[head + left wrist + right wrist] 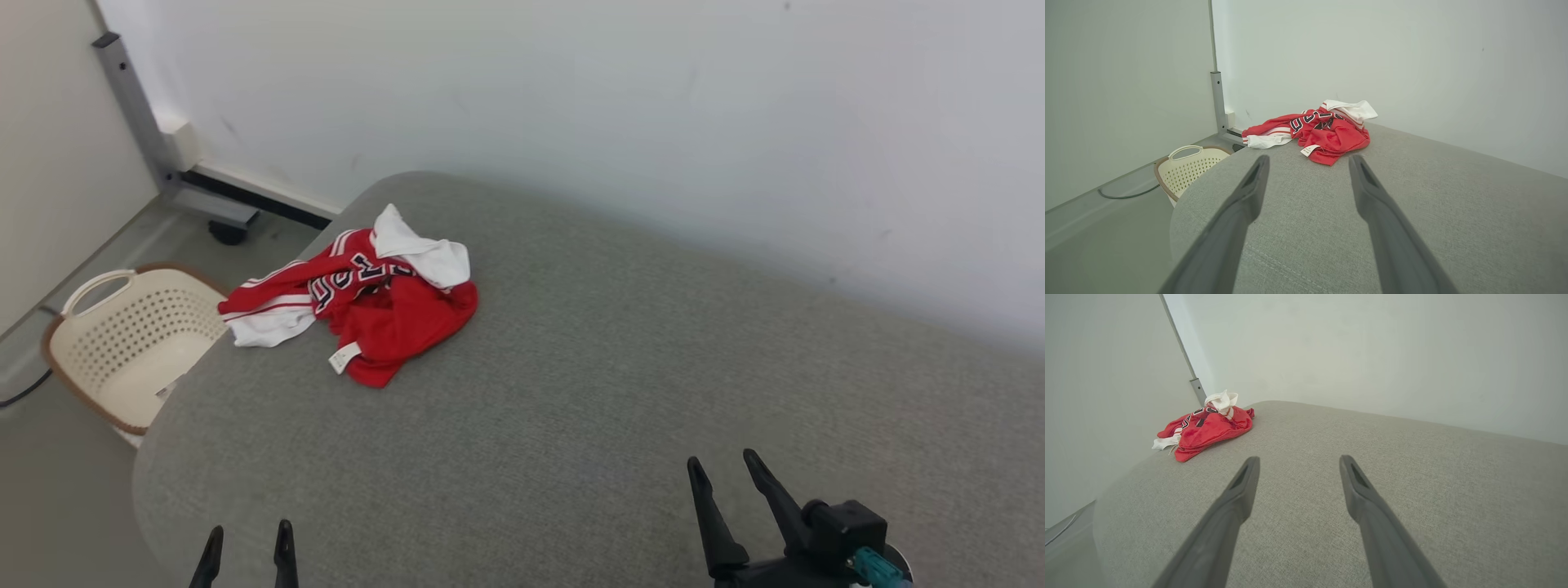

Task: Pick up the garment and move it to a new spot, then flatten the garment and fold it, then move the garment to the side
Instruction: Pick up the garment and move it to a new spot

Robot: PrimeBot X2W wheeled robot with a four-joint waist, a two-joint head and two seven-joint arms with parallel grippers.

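Observation:
The garment [367, 306] is a crumpled red and white jersey with dark lettering, lying in a heap at the far left of the grey padded surface [612, 367]. It also lies ahead of the fingers in the left wrist view, garment [1323, 132], and far off to the left in the right wrist view, garment [1208, 426]. My left gripper [249, 539] is at the near left edge, open and empty, well short of the heap. Low at the near right stands my right gripper [722, 465], also open and empty.
A cream perforated laundry basket [122, 343] stands on the floor just left of the surface. A grey metal post [135, 106] and a dark cable run along the left wall. White walls close the back and left.

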